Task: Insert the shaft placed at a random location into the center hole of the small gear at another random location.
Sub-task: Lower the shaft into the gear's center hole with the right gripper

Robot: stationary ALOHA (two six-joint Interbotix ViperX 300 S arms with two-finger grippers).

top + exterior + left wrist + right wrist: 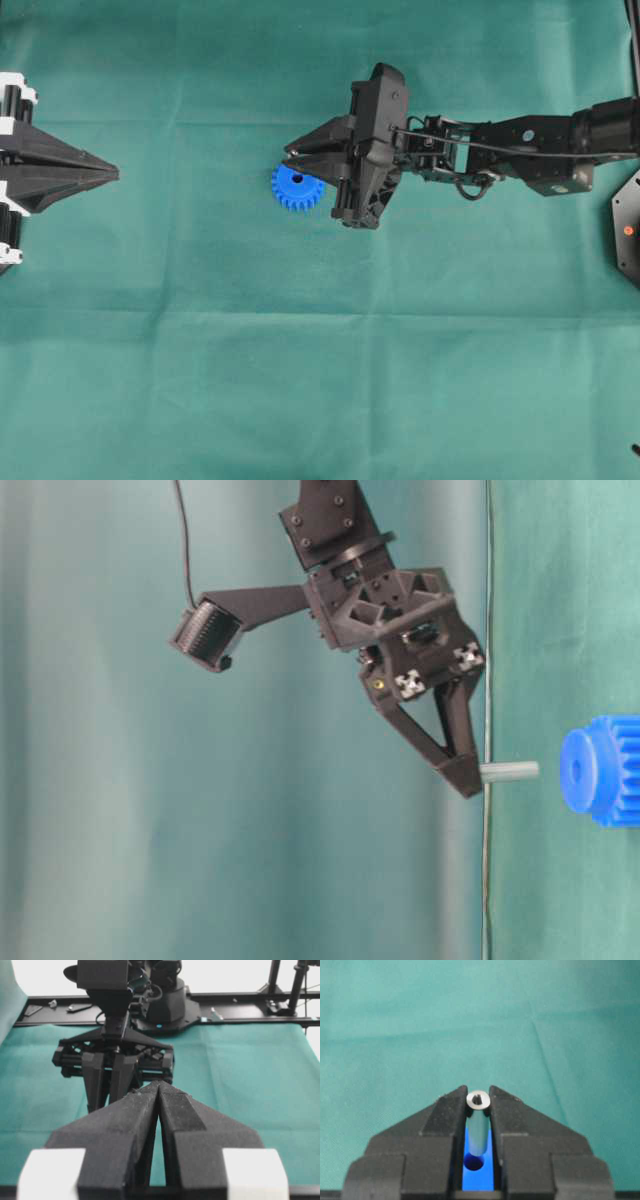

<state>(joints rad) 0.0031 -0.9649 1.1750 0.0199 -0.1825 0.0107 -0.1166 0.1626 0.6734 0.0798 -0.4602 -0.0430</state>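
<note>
My right gripper (478, 1097) is shut on the shaft (478, 1127), a short silvery-grey pin held by its upper end between the fingertips. The pin's free end points at the small gear (479, 1177), a bright blue toothed wheel lying flat on the green cloth. That end hovers just over the center hole (474, 1162). In the table-level view the shaft (508, 771) sticks out of the right gripper (465, 773), with a short gap to the gear (605, 770). From overhead the gear (297, 187) lies under the right gripper (288, 156). My left gripper (113, 174) is shut and holds nothing.
Green cloth (320, 380) covers the whole table, with a few creases. The right arm (520, 150) reaches in from the right edge. A black base plate (628, 230) sits at the far right. In the left wrist view, the left gripper (159, 1085) faces the right arm (112, 1060).
</note>
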